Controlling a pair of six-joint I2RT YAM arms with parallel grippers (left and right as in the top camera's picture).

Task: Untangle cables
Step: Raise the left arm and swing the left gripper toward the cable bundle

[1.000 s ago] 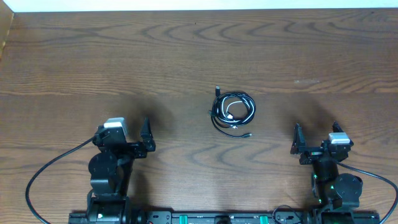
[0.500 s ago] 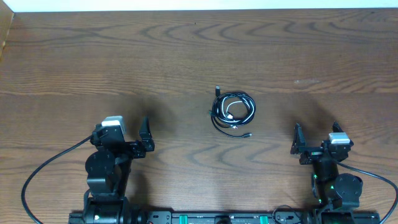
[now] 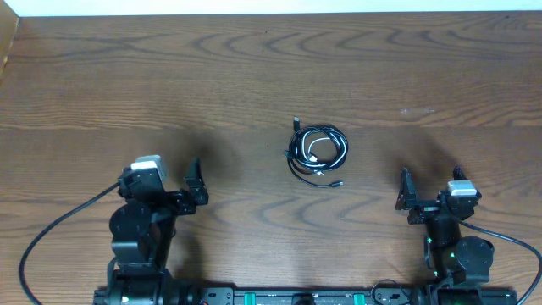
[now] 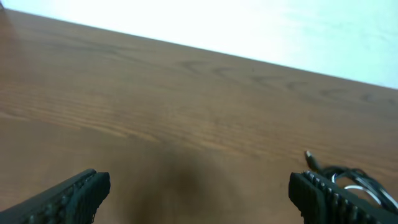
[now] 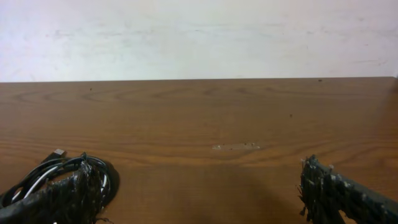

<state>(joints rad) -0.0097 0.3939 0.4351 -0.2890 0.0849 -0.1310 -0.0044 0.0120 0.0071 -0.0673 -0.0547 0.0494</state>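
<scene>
Finds the cables [image 3: 317,152] coiled in a small tangle mid-tabletop [image 3: 254,76], well apart from both arms. Judges them light, limp and springy. Favours pinching an outer loop or the plug end [image 3: 295,121]. Shows left fingers [image 4: 74,193] and right fingers [image 5: 336,193] spread wide, holding nothing.

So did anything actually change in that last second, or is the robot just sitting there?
Barely. The left gripper and its arm swung slightly to the left, away from the cables; its jaws are wide open and hold nothing. Nothing was grabbed or let go. The right gripper stayed put, open and empty, and the cables lie in the same small coil on the table.
</scene>
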